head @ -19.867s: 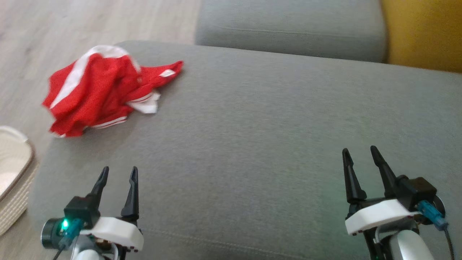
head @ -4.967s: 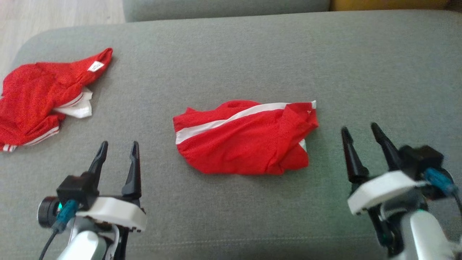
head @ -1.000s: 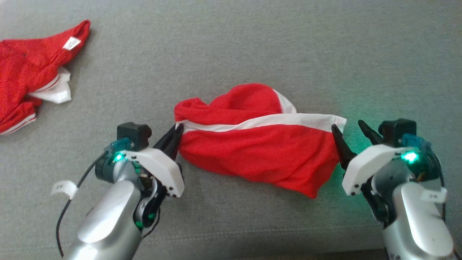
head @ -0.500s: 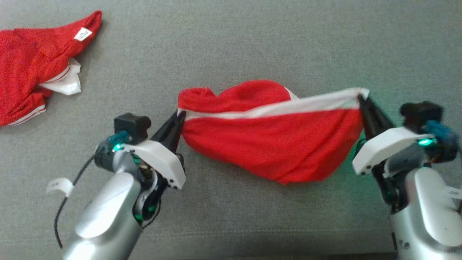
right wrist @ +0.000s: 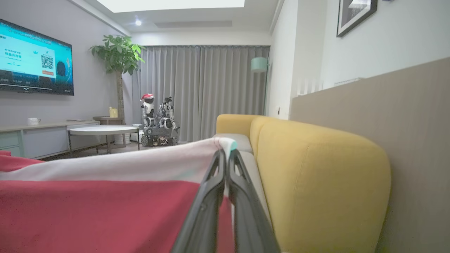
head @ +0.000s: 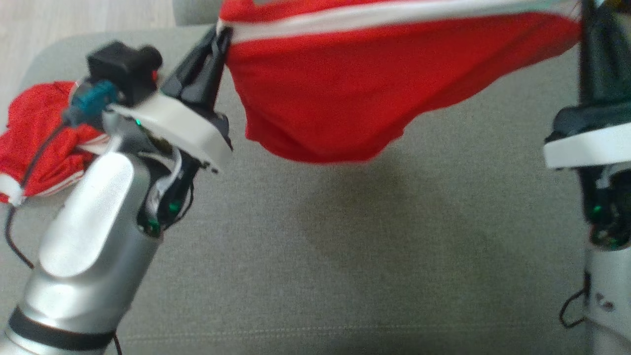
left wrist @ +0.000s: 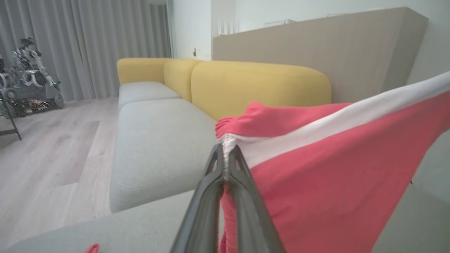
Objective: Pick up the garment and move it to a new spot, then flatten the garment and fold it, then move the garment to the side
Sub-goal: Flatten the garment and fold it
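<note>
Head view: top edge of the red garment [head: 345, 93] runs off the frame. The cloth is motion-blurred. Tips of the right gripper [right wrist: 224, 153] are cut by the same edge in that view; its dark fingers and white mount stand at the far right. A second red garment [head: 34, 128] lies at the left end of the grey sofa seat [head: 394, 236], partly hidden behind the left wrist and its cable. What sort of garment the held piece is, cannot tell.

Garment: red mesh-like fabric with a white band [head: 394, 15] along the upper edge. It hangs in the air above the seat, stretched sideways between the two grippers. The band is pulled taut, and the red body sags below it in a loose belly, clear of the cushion. A soft shadow lies on the seat under it. Left wrist view: the pinched corner is puckered and gathered, with a red fold bunched just behind it. Right wrist view: the band ends at the fingers, a pale corner poking past the tips.

Arms: left gripper [head: 219, 37] has its fingers pressed together on the garment's left corner. The silver left forearm [head: 88, 236] rises from the lower left and slants up to the right. The right gripper's fingers are likewise closed on the opposite corner, pointing straight up the head view. Yellow backrest [right wrist: 316, 175] lies beyond the cloth in both wrist views.
</note>
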Motion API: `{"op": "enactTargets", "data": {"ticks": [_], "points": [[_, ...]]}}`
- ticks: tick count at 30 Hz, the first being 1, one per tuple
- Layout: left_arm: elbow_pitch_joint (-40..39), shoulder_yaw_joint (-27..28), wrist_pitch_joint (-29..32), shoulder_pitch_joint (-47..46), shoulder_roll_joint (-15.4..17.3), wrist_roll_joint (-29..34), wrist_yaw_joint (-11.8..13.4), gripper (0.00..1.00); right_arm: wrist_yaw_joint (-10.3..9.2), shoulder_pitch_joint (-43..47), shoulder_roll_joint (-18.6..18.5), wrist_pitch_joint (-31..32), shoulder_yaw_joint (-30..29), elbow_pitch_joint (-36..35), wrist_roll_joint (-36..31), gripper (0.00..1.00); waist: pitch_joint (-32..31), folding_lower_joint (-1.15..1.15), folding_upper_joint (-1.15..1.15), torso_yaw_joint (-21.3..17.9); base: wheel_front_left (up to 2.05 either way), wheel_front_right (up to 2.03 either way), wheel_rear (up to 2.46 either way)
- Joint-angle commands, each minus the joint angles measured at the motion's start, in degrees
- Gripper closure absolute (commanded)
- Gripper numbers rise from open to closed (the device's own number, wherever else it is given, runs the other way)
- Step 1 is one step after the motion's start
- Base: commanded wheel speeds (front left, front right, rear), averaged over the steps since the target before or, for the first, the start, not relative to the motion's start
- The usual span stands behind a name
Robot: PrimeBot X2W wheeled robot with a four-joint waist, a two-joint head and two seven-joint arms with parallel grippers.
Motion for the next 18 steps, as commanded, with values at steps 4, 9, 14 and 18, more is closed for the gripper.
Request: {"op": "enactTargets", "data": {"ticks": [4,9,14,18], "points": [[-3.6,3.2,1.7,-5.5,2.7,0.8,0.5,1.0,0.43,-3.7,-1.2,2.3,-0.3,-5.0,-0.6,1.0,-3.5,0.0,0.0,-0.3,0.0,0.0,0.0],[-5.4,3.8,2.9,-6.5,3.3,0.6,1.3,1.0,0.43,-4.1,-1.9,4.8,-1.5,-7.1,-0.1,1.0,-5.8,0.0,0.0,-0.5,0.0,0.0,0.0],[-5.6,3.5,3.6,-5.3,3.2,-0.2,1.6,1.0,0.43,-2.9,-1.2,6.2,-2.1,-6.6,1.1,1.0,-6.1,0.0,0.0,-0.7,0.0,0.0,0.0],[-4.9,3.0,3.7,-5.5,2.9,-0.5,1.3,1.0,0.43,-3.5,-1.2,6.5,-2.1,-4.5,2.1,1.0,-5.2,0.0,0.0,-0.7,0.0,0.0,0.0]]}}
